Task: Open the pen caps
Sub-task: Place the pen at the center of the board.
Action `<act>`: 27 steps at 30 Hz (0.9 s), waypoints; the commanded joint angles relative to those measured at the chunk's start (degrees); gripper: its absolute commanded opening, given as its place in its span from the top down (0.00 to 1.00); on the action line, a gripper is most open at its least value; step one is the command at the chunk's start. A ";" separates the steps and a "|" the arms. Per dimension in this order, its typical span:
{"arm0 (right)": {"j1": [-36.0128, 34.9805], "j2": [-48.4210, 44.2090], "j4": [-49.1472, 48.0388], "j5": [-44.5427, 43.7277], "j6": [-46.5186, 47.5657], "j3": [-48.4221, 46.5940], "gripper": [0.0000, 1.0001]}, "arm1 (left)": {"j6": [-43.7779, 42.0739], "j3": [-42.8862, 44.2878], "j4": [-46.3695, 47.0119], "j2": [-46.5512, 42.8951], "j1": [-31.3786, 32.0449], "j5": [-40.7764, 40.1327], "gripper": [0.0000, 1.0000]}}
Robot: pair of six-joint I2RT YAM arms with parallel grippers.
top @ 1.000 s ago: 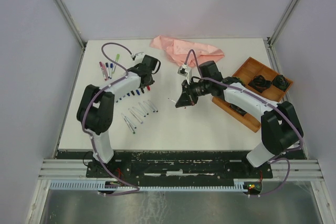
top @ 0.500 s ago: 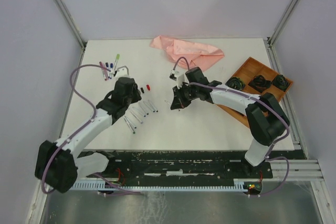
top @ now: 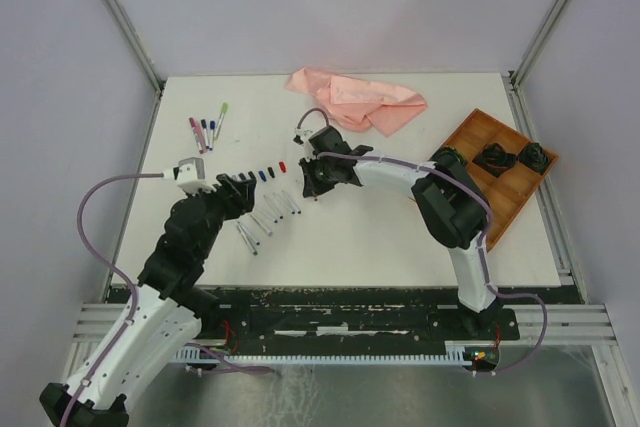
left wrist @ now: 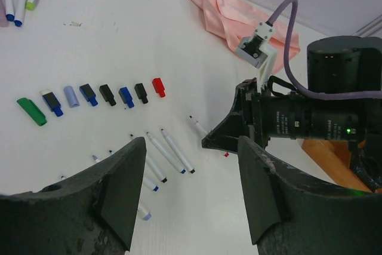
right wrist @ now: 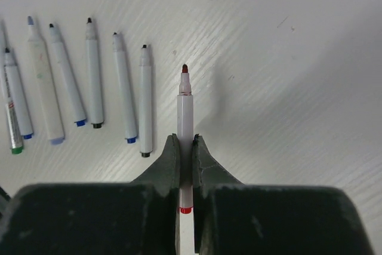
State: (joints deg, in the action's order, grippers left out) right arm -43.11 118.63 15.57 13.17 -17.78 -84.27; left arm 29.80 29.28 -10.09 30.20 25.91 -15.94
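We count eight pen caps (left wrist: 107, 94) off their pens, lying in one slanted row on the white table (top: 350, 237), left of the middle. From the left wrist camera the row runs green (left wrist: 31, 111), blue-and-white, pale blue, navy, black, blue, black and, at the end closest to the right arm, red (left wrist: 158, 86). Each cap lies apart from the next. Just nearer our bases lie the bare pens (left wrist: 170, 153), thin white barrels side by side with their tips exposed. The right wrist view shows six of them roughly parallel (right wrist: 89, 76), and part of a seventh at the frame's left edge. Farther back toward the left corner, a small group of capped markers (top: 205, 130) rests together. The left gripper (left wrist: 192, 147) hangs over the bare pens with its jaws spread wide and nothing between them. In the overhead view it sits at the left end of the cap row. The right gripper (right wrist: 185, 147) is pressed together on a red-tipped pen (right wrist: 185, 106), pinching the barrel so that the uncapped tip points away from the wrist. It sits low over the table just right of the red cap. Beyond all this, a crumpled pink cloth (top: 360, 97) lies at the far edge. A wooden tray (top: 478, 137) sits on the right, holding dark objects we cannot make out.
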 commanded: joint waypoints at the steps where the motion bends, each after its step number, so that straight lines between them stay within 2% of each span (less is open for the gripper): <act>1: -0.82 3.41 1.52 -4.00 -1.90 -4.86 0.92 | 1.13 -1.07 -0.10 -2.64 0.13 -0.25 0.31; 21: -2.26 7.95 3.65 -6.75 -3.92 -8.71 0.68 | 1.65 -2.17 -0.47 -5.33 0.16 -2.64 0.31; 27: -2.27 8.12 4.16 -6.30 -3.66 -8.92 0.67 | 1.75 -2.16 -0.45 -5.36 0.15 -2.90 0.31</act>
State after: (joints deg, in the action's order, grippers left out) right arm -45.17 125.64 18.09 8.51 -21.10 -91.44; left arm 29.89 26.89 -11.16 25.32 25.91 -17.61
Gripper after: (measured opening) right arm 0.326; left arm 0.690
